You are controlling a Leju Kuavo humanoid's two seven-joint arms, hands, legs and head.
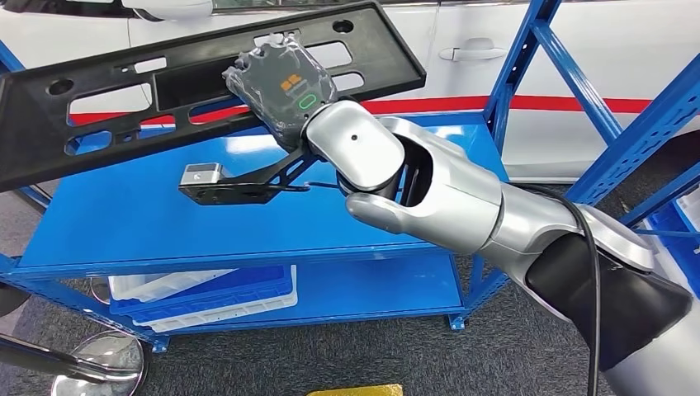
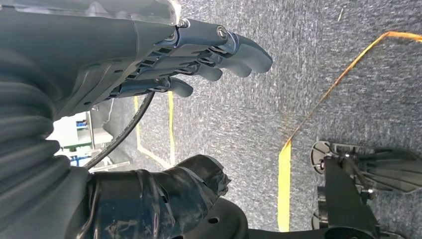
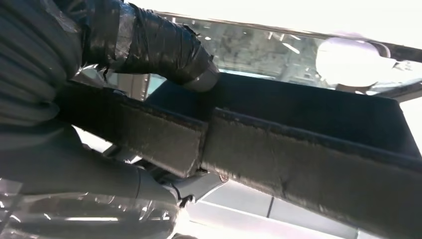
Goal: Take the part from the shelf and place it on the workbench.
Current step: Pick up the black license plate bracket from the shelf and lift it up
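Above the blue shelf [image 1: 165, 214], the long black part [image 1: 107, 107] is gripped by the right hand [image 1: 281, 87], tilted toward two o'clock for clearance; the left hand [image 2: 199, 55] hangs empty, fingers loosely extended.

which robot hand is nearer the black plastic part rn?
Right. The right robot hand grips the black plastic part above the blue shelf; the left robot hand hangs over grey carpet, open.

No words or numbers can be read anywhere. The only signs sit on the dark grey plastic-wrapped back of the robot's right hand [image 1: 282, 89]: a small orange block logo and, below it, a green outlined oval.
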